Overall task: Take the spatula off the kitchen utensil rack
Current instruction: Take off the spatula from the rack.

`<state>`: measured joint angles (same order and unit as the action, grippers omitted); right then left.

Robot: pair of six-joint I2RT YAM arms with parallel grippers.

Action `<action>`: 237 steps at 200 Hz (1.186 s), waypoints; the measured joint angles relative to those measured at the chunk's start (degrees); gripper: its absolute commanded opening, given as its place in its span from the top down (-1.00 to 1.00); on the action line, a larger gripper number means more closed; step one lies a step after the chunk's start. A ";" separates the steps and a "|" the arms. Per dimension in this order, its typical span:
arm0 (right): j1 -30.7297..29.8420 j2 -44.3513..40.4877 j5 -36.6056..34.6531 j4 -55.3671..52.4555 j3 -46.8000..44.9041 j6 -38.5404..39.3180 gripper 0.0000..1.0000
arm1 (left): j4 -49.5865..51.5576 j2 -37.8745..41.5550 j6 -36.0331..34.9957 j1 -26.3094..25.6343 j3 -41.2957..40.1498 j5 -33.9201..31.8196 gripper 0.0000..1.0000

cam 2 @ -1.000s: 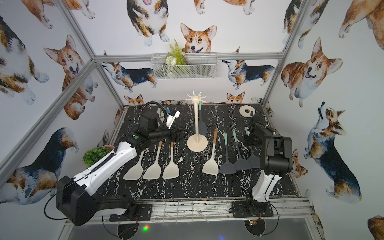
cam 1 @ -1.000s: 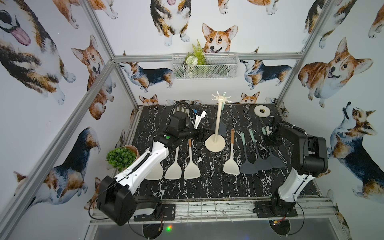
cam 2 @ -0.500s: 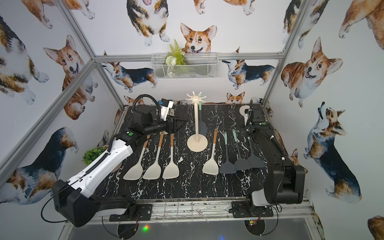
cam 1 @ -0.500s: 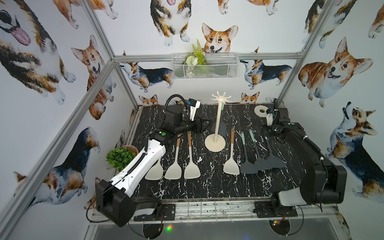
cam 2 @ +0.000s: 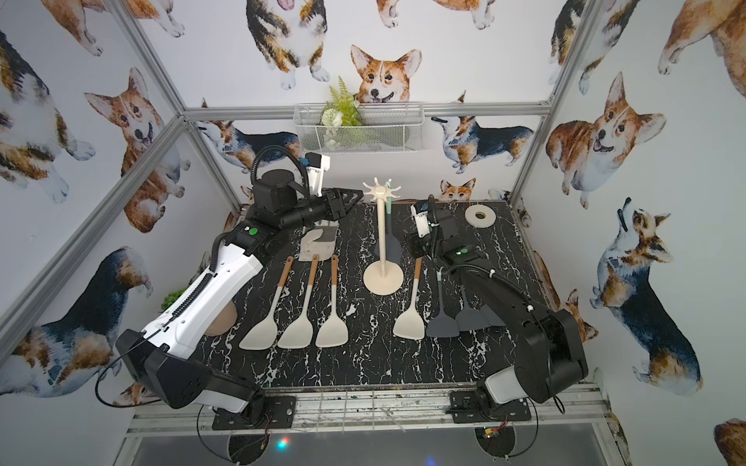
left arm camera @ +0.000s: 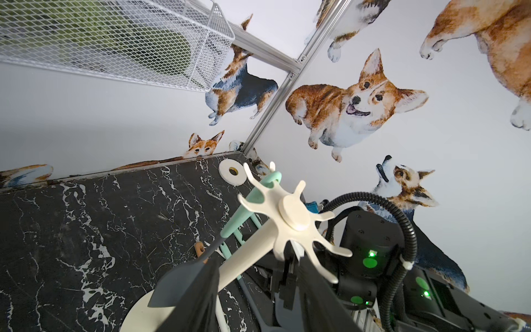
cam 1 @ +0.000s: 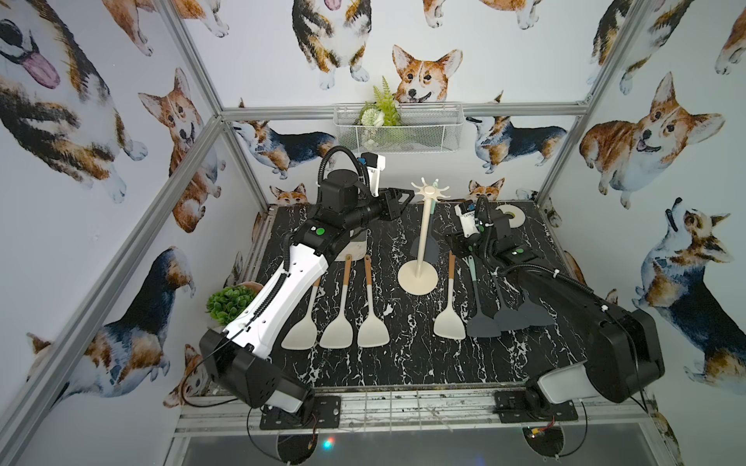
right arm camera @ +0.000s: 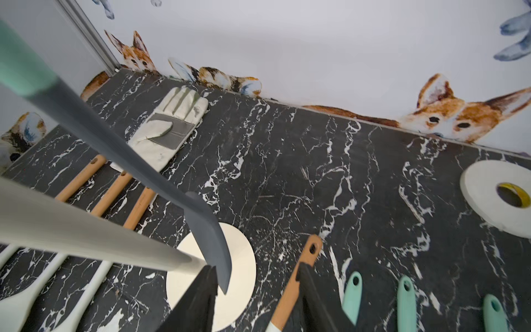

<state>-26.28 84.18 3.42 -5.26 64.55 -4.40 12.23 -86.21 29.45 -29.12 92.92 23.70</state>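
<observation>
On the black marbled worktop (cam 1: 403,363) (12 o'clock is the back wall, 6 o'clock the arm bases), a potted plant (cam 1: 230,302) sits at the 9 o'clock edge. The left arm stretches up toward 1 o'clock. The left end effector (cam 1: 407,195) hangs level with the rack's crown, just at its 9 o'clock side. Its fingers (left arm camera: 198,299) stand moderately apart with nothing clamped between them.

Under that arm a work glove (cam 2: 319,242) lies flat. At the glove's 6 o'clock, three cream spatulas (cam 1: 337,333) lie side by side, blades toward 6 o'clock.

The kitchen utensil rack (cam 1: 422,238) stands upright a little toward 12 o'clock from the centre. The spatula (cam 1: 432,251), teal-handled with a dark grey blade, hangs from a crown hook on the 1 o'clock side. Its blade hangs close beside the pole, above the disc base.

At the rack's 3 o'clock lies a fourth cream spatula (cam 1: 448,322), then three dark grey spatulas (cam 1: 484,324), partly under the right arm. The right end effector (right arm camera: 257,268) sits low, near the rack base, its fingers (right arm camera: 198,299) parted and holding nothing. The hanging blade's lower edge is just beside one of them; whether they touch I cannot tell. A tape roll (cam 1: 510,216) lies at 1 o'clock.
</observation>
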 measured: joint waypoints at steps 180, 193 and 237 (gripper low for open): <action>-1.70 9.62 7.23 13.16 5.09 1.18 -0.09 | 3.43 -10.27 4.22 0.00 10.10 2.14 0.19; -1.73 8.39 6.73 13.44 3.52 1.81 -0.13 | 3.26 -10.27 4.22 0.00 9.94 2.32 0.21; -1.27 2.62 1.99 13.75 -3.04 4.46 -0.16 | 2.84 -10.29 4.22 0.00 9.75 2.97 0.24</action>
<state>-27.55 86.80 5.41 8.49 61.52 0.05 15.07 -96.51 33.67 -29.12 102.67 26.68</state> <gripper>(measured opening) 0.581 0.387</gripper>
